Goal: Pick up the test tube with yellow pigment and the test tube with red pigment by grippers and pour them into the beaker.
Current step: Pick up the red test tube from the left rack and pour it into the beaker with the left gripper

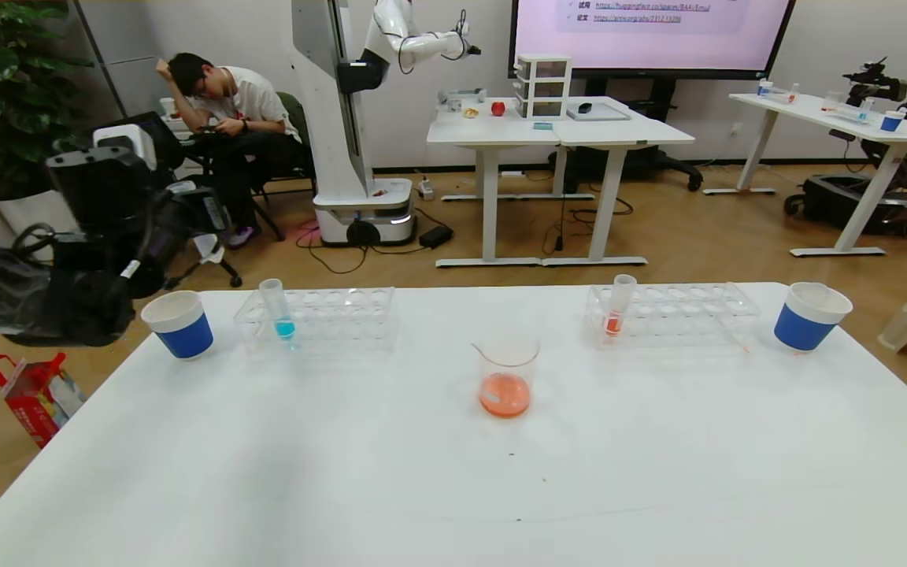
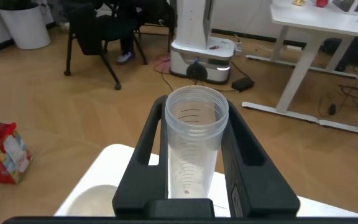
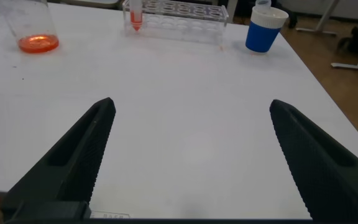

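Left gripper (image 2: 194, 168): raised off the table's far left corner, above and just outside the left edge by the left paper cup (image 1: 179, 323). Head view shows the arm coming in from the left, wrist bent, claw toward the cup. Left wrist view: the two black fingers (image 2: 145, 155) are clamped on a clear, graduated test tube (image 2: 192, 143), mouth toward the camera; only a tiny speck shows inside it, no liquid visible. Floor and a white table corner lie beneath it. Whether this is the tube with yellow pigment cannot be told from colour.

Right gripper (image 3: 191, 155): not visible in the head view. Right wrist view shows it low over the near right part of the table (image 3: 185, 99), fingers spread wide, nothing between them, pointing toward the far edge.

Beaker (image 1: 506, 376): upright at mid-table, slightly toward the far edge, with orange-red liquid covering its bottom.

Test tube with red pigment (image 1: 619, 304): upright in the left end of the right rack (image 1: 674, 313), along the far edge, a little red-orange liquid at its base.

Left rack (image 1: 320, 316): along the far edge, holding a tube with cyan liquid (image 1: 278, 309) near its left end.

Right paper cup (image 1: 810, 315): far right corner, just beyond the right rack.
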`<control>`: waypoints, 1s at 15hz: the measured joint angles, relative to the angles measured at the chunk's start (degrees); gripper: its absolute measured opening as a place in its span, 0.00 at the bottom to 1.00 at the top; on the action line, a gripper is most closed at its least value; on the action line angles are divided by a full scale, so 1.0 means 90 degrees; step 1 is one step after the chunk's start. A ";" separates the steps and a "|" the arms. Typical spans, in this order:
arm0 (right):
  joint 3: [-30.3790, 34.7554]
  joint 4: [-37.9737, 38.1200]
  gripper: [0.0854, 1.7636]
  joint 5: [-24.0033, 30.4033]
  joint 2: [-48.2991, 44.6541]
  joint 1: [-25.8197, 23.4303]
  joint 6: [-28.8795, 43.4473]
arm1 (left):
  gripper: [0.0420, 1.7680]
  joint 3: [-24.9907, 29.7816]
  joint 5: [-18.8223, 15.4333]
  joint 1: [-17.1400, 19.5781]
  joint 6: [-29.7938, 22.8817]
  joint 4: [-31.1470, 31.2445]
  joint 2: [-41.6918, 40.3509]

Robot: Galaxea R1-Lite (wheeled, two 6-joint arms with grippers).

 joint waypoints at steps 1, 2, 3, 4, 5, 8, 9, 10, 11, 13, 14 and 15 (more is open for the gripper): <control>0.0000 0.0000 0.98 0.0000 0.0000 0.0000 0.0000 | 0.27 0.0016 -0.0150 0.0282 -0.0024 -0.0005 -0.0004; 0.0000 0.0000 0.98 0.0000 0.0000 0.0000 0.0003 | 0.27 0.0031 -0.0221 0.0503 -0.0056 -0.0027 0.0024; 0.0000 0.0000 0.98 0.0000 0.0000 0.0000 0.0000 | 0.27 0.0034 -0.0249 0.0661 -0.0062 -0.0037 0.0076; 0.0000 0.0000 0.98 0.0000 0.0000 -0.0005 0.0000 | 0.27 0.0009 -0.0264 0.0771 -0.0065 -0.0043 0.0149; 0.0000 0.0000 0.98 0.0000 0.0000 -0.0005 0.0003 | 0.27 -0.0018 -0.0264 0.0853 -0.0065 -0.0068 0.0233; 0.0000 -0.0003 0.98 0.0000 0.0000 0.0000 0.0003 | 0.27 -0.0046 -0.0249 0.0937 -0.0060 -0.0276 0.0532; 0.0000 0.0000 0.98 0.0000 0.0000 0.0000 0.0000 | 0.27 -0.0046 -0.0228 0.0945 -0.0058 -0.0474 0.0680; 0.0000 0.0000 0.98 0.0000 0.0000 0.0000 0.0000 | 0.27 -0.0039 -0.0221 0.0952 -0.0046 -0.0698 0.0838; 0.0000 0.0000 0.98 0.0000 0.0000 0.0000 0.0000 | 0.27 -0.0011 -0.0206 0.0970 -0.0034 -0.0886 0.1004; 0.0000 0.0000 0.98 0.0000 0.0000 0.0000 0.0000 | 0.27 0.0072 -0.0160 0.0996 -0.0037 -0.1122 0.1323; 0.0000 0.0000 0.98 0.0000 0.0000 -0.0003 0.0000 | 0.27 0.0121 -0.0150 0.0998 -0.0037 -0.1195 0.1451; 0.0000 0.0000 0.98 0.0000 0.0000 0.0000 0.0003 | 0.27 0.0169 -0.0142 0.0998 -0.0043 -0.1289 0.1559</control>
